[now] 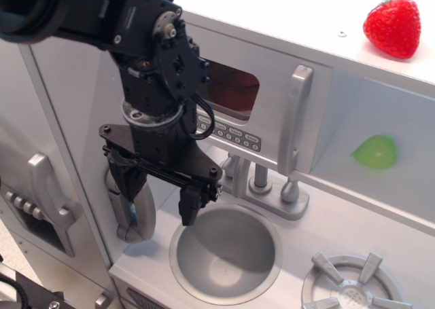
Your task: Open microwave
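The microwave [268,85] is a light grey box above the counter. Its door has a dark rounded window [231,88], a button row [231,134] and a vertical silver handle [296,119] on its right side. The door looks shut. My gripper [160,200] hangs in front of the microwave's left part, below the window and well left of the handle. Its two black fingers are apart and hold nothing. The left finger [126,180] overlaps a curved silver handle [136,221]; the right finger [190,206] is over the sink's left rim.
A round sink [228,255] and faucet [262,180] lie below the microwave. A burner [350,288] is at the lower right. A green fruit [374,151] sits in the open shelf on the right, a strawberry [392,25] on top. A grey door with curved handle [47,187] and knobs is at the left.
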Robot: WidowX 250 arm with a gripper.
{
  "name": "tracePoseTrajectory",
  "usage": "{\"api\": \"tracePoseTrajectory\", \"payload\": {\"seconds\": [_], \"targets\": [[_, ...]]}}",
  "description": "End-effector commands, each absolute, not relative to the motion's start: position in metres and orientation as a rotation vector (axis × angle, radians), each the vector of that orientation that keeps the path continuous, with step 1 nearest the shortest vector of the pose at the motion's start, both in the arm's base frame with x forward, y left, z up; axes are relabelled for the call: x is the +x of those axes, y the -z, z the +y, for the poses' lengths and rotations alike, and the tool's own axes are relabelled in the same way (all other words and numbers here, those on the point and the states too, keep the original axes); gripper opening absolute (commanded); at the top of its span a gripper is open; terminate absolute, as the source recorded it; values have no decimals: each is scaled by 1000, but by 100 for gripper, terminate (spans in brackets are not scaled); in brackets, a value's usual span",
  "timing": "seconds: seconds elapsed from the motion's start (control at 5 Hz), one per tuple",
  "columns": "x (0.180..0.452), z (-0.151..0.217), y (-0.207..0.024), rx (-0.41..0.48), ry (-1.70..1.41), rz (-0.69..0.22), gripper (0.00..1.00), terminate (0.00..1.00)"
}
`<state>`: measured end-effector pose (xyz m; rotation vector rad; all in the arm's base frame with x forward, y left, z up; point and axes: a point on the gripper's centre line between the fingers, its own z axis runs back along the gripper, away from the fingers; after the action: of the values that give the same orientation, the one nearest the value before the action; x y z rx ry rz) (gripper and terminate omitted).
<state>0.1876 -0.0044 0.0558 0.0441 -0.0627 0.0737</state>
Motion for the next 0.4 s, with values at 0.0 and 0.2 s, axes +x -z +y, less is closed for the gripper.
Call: {"api": "tracePoseTrajectory", "payload": {"seconds": [0.0, 0.2], "targets": [[188, -4, -56, 44, -74, -63, 100, 0], [204, -26, -74, -14, -83, -92, 100, 0]]}}
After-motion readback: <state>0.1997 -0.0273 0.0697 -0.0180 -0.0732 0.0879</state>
